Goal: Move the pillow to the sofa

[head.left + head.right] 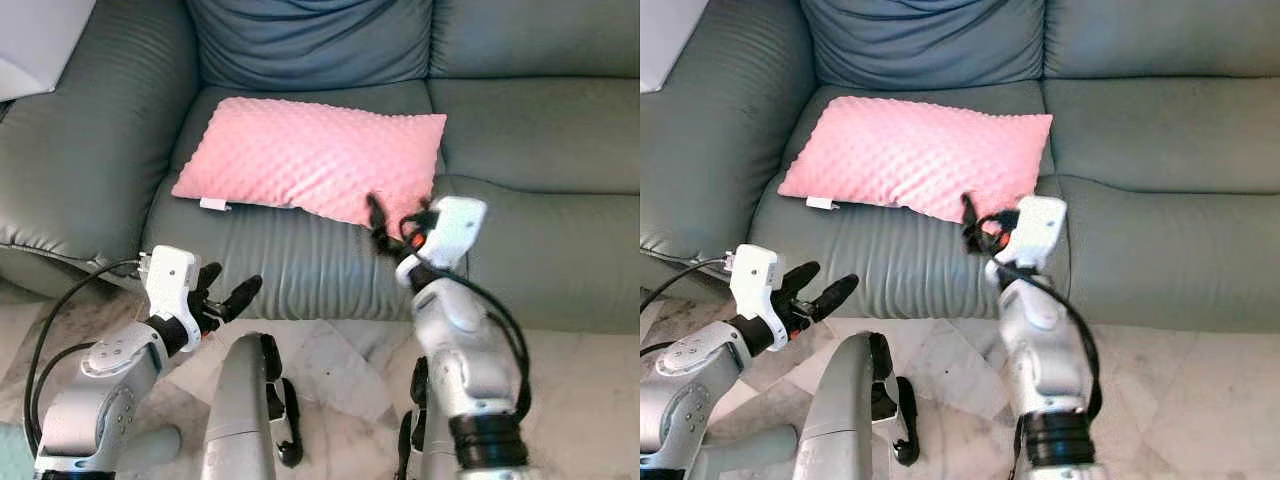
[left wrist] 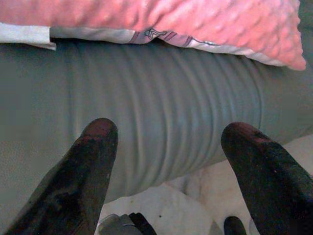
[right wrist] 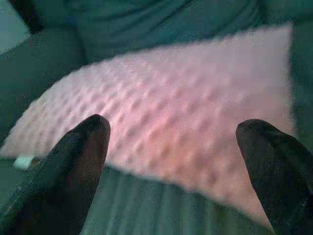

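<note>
A pink bumpy pillow [image 1: 310, 160] lies flat on the seat of the grey-green sofa [image 1: 540, 160], a white tag at its front left corner. My right gripper [image 1: 395, 222] is open, hovering just above the pillow's front right corner; in the right wrist view the pillow [image 3: 186, 122] spreads between the two fingers with nothing held. Lower and to the left, my left gripper [image 1: 232, 280] is open in front of the seat's front edge. The left wrist view shows the ribbed seat front [image 2: 161, 107] and the pillow's underside edge [image 2: 161, 19] beyond the fingertips.
A dark back cushion [image 1: 310, 40] stands behind the pillow. The sofa's left armrest [image 1: 80, 150] rises beside it, with a white object [image 1: 35, 40] on top. Pale marble floor [image 1: 340, 370] runs below the seat, where my own lower body [image 1: 245, 410] shows.
</note>
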### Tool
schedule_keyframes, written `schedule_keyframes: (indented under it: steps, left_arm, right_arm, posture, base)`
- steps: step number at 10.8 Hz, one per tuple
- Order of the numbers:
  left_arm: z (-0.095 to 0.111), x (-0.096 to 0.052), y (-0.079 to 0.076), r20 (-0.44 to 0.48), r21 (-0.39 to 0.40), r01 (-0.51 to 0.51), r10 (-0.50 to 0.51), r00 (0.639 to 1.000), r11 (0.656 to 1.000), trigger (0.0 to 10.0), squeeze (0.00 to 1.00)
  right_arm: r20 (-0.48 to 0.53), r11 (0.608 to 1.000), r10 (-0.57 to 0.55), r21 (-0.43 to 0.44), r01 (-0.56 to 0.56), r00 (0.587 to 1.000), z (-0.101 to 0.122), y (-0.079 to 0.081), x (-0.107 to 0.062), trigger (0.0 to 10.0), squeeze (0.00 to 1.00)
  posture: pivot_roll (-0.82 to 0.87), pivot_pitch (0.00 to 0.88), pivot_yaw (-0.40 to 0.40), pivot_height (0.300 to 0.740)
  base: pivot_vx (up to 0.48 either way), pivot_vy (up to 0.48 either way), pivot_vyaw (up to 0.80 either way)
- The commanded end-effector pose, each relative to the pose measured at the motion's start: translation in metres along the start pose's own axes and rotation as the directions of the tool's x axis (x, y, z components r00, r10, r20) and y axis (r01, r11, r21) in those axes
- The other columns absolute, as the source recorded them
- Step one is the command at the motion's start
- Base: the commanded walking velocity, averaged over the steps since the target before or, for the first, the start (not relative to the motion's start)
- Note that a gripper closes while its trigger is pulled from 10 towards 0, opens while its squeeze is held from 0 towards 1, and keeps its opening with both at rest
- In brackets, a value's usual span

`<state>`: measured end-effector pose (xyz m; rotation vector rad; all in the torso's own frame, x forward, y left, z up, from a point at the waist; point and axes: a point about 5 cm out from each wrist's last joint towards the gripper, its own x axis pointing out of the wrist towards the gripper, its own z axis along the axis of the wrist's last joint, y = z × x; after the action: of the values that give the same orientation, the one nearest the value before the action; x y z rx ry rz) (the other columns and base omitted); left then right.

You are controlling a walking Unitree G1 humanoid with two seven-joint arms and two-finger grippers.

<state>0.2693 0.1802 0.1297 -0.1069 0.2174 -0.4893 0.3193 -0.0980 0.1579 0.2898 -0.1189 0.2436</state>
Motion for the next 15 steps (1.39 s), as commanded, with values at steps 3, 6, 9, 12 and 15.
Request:
schedule_keyframes:
  steps: [3,6,9,12,15]
  left_arm:
    - [-0.010,-0.005,-0.001,-0.036,-0.004,-0.008,0.008,0.999,1.000,10.0,0.00]
    - [-0.011,-0.006,-0.002,-0.046,-0.007,-0.005,0.005,0.999,1.000,10.0,0.00]
    - [-0.012,-0.013,-0.001,-0.056,-0.005,-0.012,0.012,0.998,1.000,10.0,0.00]
    - [-0.012,-0.019,-0.003,-0.066,-0.007,-0.016,0.015,0.998,1.000,10.0,0.00]
    - [-0.012,-0.021,-0.003,-0.074,-0.007,-0.020,0.019,0.997,1.000,10.0,0.00]
  right_arm:
    - [-0.124,0.983,-0.005,0.182,0.027,0.992,-0.024,-0.009,-0.002,10.0,0.00]
    - [-0.193,0.980,-0.006,0.192,0.044,0.981,-0.039,-0.033,-0.001,10.0,0.00]
    - [-0.228,0.986,0.037,0.168,0.002,0.973,-0.041,-0.049,0.011,10.0,0.00]
    - [-0.232,0.994,0.041,0.106,-0.016,0.972,-0.036,-0.066,0.020,10.0,0.00]
    - [-0.200,1.000,0.012,-0.015,-0.015,0.980,-0.016,-0.084,0.032,10.0,0.00]
  posture:
    - [0.03,0.326,0.114,0.599]
    - [0.04,0.343,0.121,0.599]
    - [0.07,0.366,0.131,0.599]
    - [0.08,0.387,0.137,0.599]
    - [0.09,0.391,0.142,0.599]
  base:
    - [0.000,0.000,0.00]
    - [0.000,0.000,0.00]
    - [0.000,0.000,0.00]
    - [0.000,0.000,0.00]
    - [0.000,0.000,0.00]
